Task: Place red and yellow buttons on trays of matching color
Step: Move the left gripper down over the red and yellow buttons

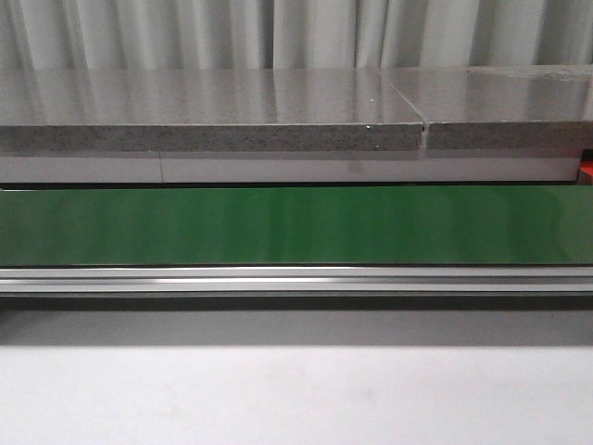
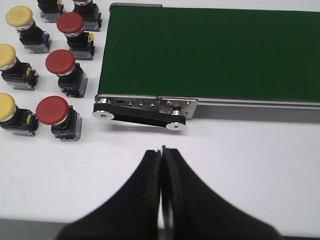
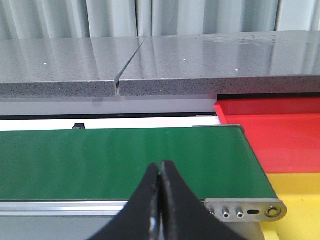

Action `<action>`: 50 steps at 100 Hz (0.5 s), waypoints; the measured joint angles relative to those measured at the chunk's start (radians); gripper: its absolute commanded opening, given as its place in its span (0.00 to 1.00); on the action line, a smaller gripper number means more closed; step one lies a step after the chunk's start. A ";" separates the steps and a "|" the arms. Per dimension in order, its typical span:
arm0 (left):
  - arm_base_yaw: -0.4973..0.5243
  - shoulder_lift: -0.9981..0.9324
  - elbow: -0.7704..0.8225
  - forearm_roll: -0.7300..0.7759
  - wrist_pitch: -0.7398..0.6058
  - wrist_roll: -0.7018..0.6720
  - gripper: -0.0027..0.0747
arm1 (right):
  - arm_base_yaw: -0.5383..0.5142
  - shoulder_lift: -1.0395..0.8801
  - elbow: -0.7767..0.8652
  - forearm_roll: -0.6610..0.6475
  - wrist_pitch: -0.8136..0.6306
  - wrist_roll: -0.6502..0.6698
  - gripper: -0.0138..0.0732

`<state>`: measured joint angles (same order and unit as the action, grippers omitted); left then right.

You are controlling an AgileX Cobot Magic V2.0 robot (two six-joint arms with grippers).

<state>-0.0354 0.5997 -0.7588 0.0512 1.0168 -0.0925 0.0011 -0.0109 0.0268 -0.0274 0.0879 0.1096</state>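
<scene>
In the left wrist view, red buttons (image 2: 52,110) and yellow buttons (image 2: 6,106) on black bases stand in rows on the white table, beside the end of the green conveyor belt (image 2: 210,50). My left gripper (image 2: 161,151) is shut and empty, over bare table short of the belt end. In the right wrist view, a red tray (image 3: 280,135) and a yellow tray (image 3: 300,192) lie past the other belt end. My right gripper (image 3: 160,165) is shut and empty, just before the belt (image 3: 120,160). Neither gripper shows in the front view.
The green belt (image 1: 296,222) spans the front view, with a metal rail (image 1: 296,278) along its near side and white table (image 1: 296,399) in front. A grey stone counter (image 1: 213,116) and curtain stand behind. The belt's end roller bracket (image 2: 142,111) juts toward the near side of the table.
</scene>
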 measured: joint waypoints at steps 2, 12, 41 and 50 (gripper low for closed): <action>0.000 0.000 0.000 0.000 0.006 0.000 0.22 | 0.000 0.000 0.000 0.000 0.000 0.000 0.08; 0.000 0.000 0.000 0.000 0.025 0.000 0.49 | 0.000 0.000 0.000 0.000 0.000 0.000 0.08; 0.000 0.000 0.000 0.000 0.056 0.000 0.82 | 0.000 0.000 0.000 0.000 0.000 0.000 0.08; 0.000 0.000 0.000 0.002 0.052 -0.024 0.82 | 0.000 0.000 0.000 0.000 0.000 0.000 0.08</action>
<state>-0.0354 0.5997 -0.7588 0.0530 1.0691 -0.1167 0.0011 -0.0109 0.0268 -0.0274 0.0879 0.1096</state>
